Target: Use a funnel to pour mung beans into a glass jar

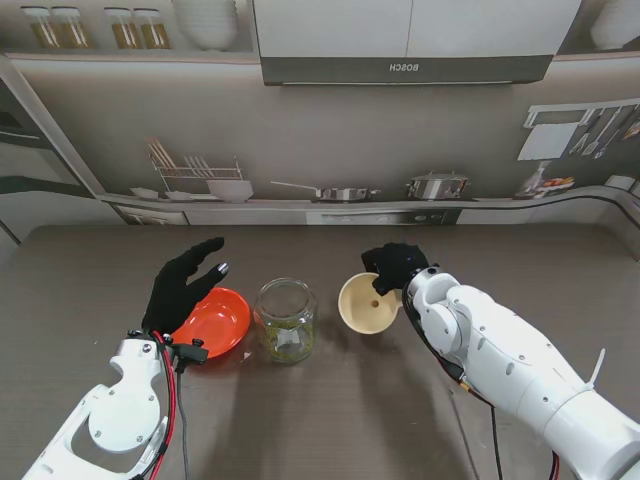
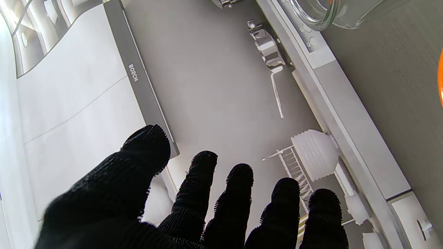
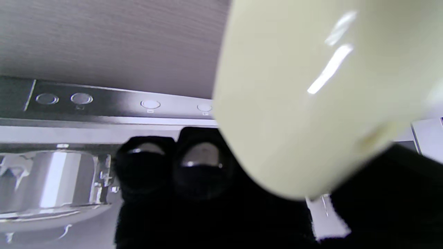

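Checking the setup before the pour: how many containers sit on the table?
2: the orange bowl by the left hand, and the glass jar at centre. None appear hidden.

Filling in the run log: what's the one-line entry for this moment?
left hand: open, over orange bowl | right hand: shut on funnel | funnel: off jar, tilted | glass jar: beans inside

1. A grey wood-grain tabletop (image 1: 330, 420) fills the foreground.
2. Behind it stands a printed kitchen backdrop (image 1: 330, 130), grey-walled, with a Bosch range hood (image 1: 405, 68) under white cabinets (image 1: 410, 25).
3. The pictured counter carries a dish rack (image 1: 198, 172), a frying pan (image 1: 340, 191) and a steel pot (image 1: 436, 185).
4. Knives (image 1: 600, 128) hang at far right; jars (image 1: 95, 27) line a shelf top left.
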{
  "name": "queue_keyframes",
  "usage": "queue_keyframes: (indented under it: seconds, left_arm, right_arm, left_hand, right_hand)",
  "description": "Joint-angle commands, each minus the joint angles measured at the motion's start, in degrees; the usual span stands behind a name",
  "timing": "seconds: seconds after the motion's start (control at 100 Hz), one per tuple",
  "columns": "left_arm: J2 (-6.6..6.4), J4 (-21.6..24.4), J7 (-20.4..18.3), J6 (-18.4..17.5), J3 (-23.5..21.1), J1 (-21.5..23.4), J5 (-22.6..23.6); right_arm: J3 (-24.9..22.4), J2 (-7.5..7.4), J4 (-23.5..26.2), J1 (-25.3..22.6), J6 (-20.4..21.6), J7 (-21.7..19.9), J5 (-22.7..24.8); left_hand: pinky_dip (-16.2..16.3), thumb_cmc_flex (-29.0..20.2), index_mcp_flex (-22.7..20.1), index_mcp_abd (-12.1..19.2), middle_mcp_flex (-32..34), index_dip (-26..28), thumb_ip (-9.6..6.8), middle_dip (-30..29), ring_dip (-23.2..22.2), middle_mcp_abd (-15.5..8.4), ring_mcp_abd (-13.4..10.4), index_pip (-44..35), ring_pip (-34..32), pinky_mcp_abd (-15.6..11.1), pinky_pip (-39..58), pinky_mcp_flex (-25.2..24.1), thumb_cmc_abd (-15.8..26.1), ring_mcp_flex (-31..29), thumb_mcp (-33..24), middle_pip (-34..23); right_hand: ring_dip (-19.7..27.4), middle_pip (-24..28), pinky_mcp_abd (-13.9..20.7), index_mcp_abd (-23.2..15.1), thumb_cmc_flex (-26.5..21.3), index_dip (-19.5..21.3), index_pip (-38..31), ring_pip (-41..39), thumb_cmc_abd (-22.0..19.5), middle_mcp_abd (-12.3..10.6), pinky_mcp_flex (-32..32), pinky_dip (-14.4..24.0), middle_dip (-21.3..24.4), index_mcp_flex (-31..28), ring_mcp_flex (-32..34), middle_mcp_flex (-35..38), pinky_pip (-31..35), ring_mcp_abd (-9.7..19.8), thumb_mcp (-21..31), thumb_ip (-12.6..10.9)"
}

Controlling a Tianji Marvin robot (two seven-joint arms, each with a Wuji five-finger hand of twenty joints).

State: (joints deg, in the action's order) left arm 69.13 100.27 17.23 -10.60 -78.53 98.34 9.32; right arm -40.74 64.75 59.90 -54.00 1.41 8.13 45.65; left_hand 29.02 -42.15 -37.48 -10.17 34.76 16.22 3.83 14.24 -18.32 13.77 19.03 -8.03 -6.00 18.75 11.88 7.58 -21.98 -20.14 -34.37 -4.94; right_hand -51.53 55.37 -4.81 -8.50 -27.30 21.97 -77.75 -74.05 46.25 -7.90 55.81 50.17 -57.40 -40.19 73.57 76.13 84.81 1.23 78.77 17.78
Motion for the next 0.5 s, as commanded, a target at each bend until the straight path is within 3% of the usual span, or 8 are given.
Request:
queue_keyframes:
  seconds: [0.0, 0.49]
  left_arm:
    - [0.10, 0.1, -1.1, 0.2, 0.0, 0.1, -0.3]
    - [0.10, 0.2, -1.2, 0.4, -0.1, 0.2, -0.5]
  right_arm:
    - [0.3, -0.14, -0.3, -0.6, 0.6, -1.1, 0.2]
    - [-2.3, -1.15, 2.8, -4.7, 0.2, -4.0, 0.3]
  left_hand:
    - [-0.1, 1.4, -0.7, 0.2, 0.9, -0.2, 1.57, 0.1, 0.6, -0.2, -0.5, 0.4, 1.1, -2.0, -1.8, -0.9, -0.8, 0.8, -0.6, 0.6]
    - [-0.1, 1.3, -0.7, -0.2, 0.9, -0.2, 1.52, 0.1, 0.6, -0.2, -0.5, 0.5, 1.2, -2.1, -1.8, -1.0, -0.6, 0.8, -0.7, 0.6]
  right_hand:
    - [1.5, 0.1, 2.2, -3.2, -1.5, -0.2, -2.8, 1.7, -1.9, -2.0, -0.7, -1.1, 1.4, 1.1, 1.7, 0.1, -1.0, -0.7, 2.4, 0.6]
    - [6.3, -3.2, 0.5, -4.1, -1.5, -0.8, -1.4, 12.4, -2.6, -1.7, -3.5, -4.2, 7.3, 0.9, 1.6, -1.0, -3.9, -1.9, 0.3, 0.6]
